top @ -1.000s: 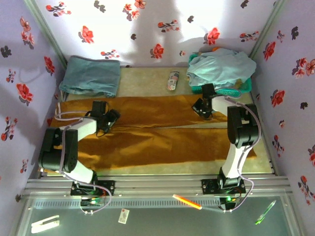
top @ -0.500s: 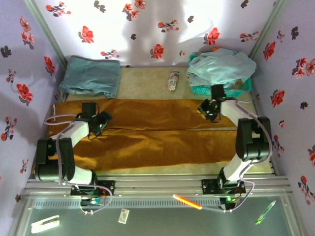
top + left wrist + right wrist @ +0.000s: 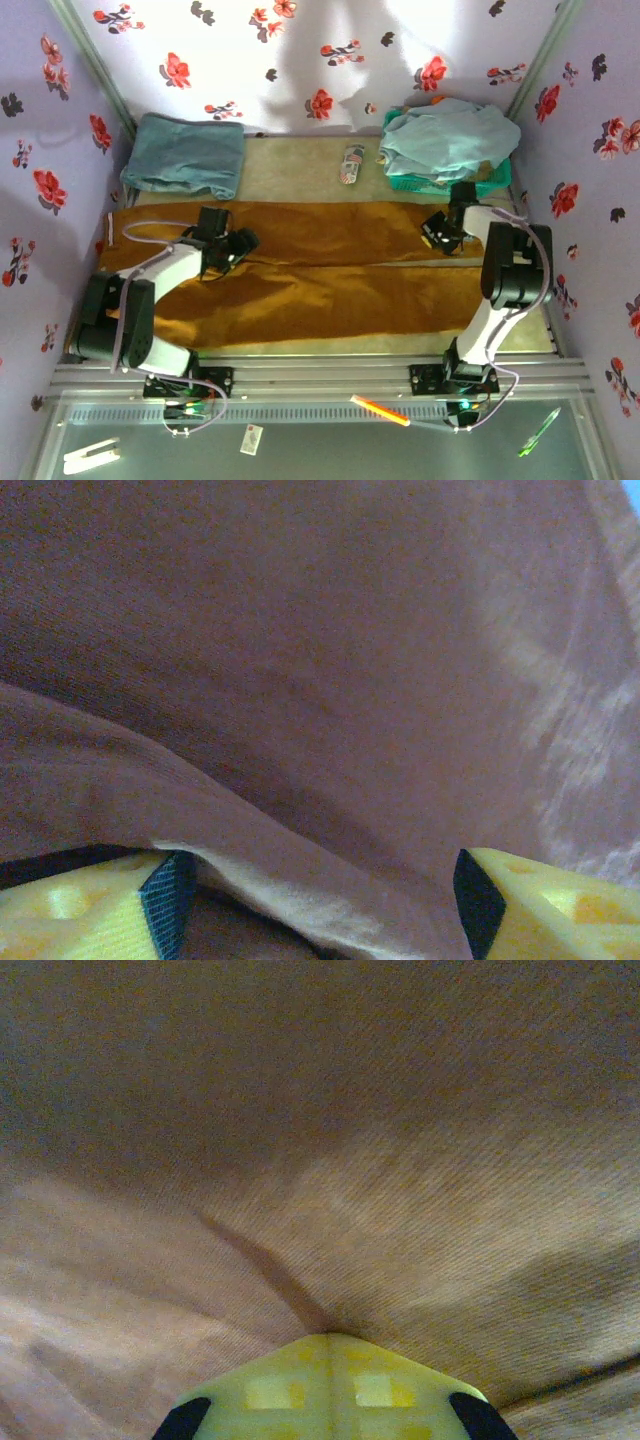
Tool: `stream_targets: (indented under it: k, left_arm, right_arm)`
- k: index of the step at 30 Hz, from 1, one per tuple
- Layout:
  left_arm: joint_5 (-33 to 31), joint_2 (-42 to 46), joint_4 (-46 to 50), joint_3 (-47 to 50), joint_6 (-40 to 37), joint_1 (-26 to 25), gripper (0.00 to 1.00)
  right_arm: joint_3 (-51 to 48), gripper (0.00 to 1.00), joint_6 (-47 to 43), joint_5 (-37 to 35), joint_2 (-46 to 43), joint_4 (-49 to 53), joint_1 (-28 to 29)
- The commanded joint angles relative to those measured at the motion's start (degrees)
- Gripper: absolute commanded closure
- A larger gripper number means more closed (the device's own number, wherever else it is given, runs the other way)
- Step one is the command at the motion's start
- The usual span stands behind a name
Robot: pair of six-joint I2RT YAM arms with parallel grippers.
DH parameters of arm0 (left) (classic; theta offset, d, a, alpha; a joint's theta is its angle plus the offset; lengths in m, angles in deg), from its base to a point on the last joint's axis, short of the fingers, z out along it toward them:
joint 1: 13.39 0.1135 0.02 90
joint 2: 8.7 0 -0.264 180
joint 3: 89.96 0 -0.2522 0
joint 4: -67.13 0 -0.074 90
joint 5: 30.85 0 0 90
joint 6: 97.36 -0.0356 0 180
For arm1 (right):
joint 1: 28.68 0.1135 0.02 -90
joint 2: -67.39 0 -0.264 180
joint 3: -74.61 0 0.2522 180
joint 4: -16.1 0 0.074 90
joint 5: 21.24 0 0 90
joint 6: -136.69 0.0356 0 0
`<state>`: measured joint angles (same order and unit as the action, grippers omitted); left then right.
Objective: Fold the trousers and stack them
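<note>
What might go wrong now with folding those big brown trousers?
1. The right hand is shut on just a small pucker of the long mustard-brown cloth trousers; that could slip out when lifted.
2. The left hand is open, a cloth edge lying between its fingers, ungripped. If one side rises alone, the fold may go crooked.
3. The teal plastic basket heaped with pale aqua-blue cloth sits close to the right hand and might get bumped.

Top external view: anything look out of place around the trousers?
A small unidentifiable object lies loose behind the trousers, between the folded teal garment and the green basket. A pale aqua garment is heaped over that basket's rim.
</note>
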<state>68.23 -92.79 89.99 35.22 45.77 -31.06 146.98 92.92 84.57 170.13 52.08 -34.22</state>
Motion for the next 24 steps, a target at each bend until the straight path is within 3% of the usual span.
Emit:
stream_targets:
  k: [1,9,16,19,20,24]
  left_arm:
    - [0.2,-1.7,-2.8,0.7,2.5,-3.1,0.28]
    - [-0.6,-7.7,-10.6,2.0,7.7,-11.6,0.28]
    - [-1.5,-11.1,-9.5,-3.8,9.3,-13.8,0.28]
    - [-1.7,-8.3,-6.7,-5.3,8.5,-13.8,0.27]
    - [-1.8,-6.7,-5.7,-5.5,7.9,-13.7,0.27]
    - [-2.7,1.4,-0.3,-5.8,4.2,-12.7,0.21]
  right_arm:
    - [-1.8,1.00,0.3,-2.2,1.6,3.1,-2.4]
    - [1.0,1.00,-0.6,-4.4,3.6,5.2,-9.3]
    - [9.9,1.00,-1.0,-3.7,6.4,7.6,-11.5]
    - [10.3,1.00,-0.8,-2.8,1.7,8.6,-10.6]
    - [10.1,0.96,-1.5,-3.2,-0.9,9.9,-9.4]
    - [4.8,0.90,-1.9,-4.3,-11.2,11.9,-1.8]
